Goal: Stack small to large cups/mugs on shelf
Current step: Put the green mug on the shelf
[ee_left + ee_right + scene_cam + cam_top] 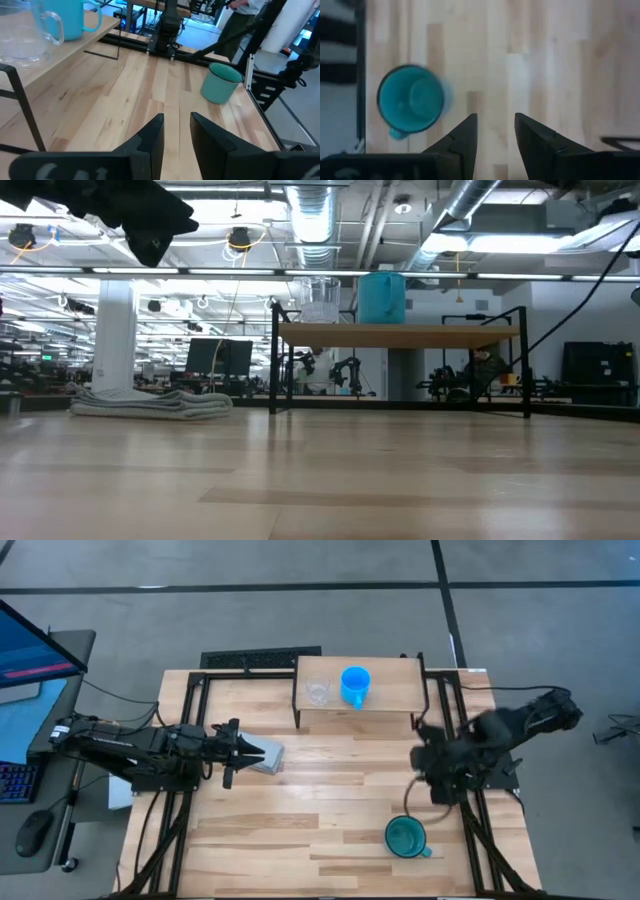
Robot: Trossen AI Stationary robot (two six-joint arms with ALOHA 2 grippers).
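The tiny clear glass cup [318, 692] and the bright blue mug [355, 685] stand side by side on the light-wood shelf [390, 690] at the table's far edge; both also show in the low view, glass cup [318, 300] and blue mug [382, 298]. The teal-green mug [406, 837] stands upright on the tabletop near the front right, and also shows in the right wrist view [411, 99]. My right gripper [495, 131] is open, points down above the table and hangs beside the teal mug, on its far side, touching nothing. My left gripper [176, 134] is open at the table's left.
A folded grey cloth [268, 755] lies on the table just ahead of my left gripper's fingers. The shelf's black legs [297, 705] stand on the tabletop. Bare planks lie between the two arms. A person stands beyond the table in the left wrist view [240, 20].
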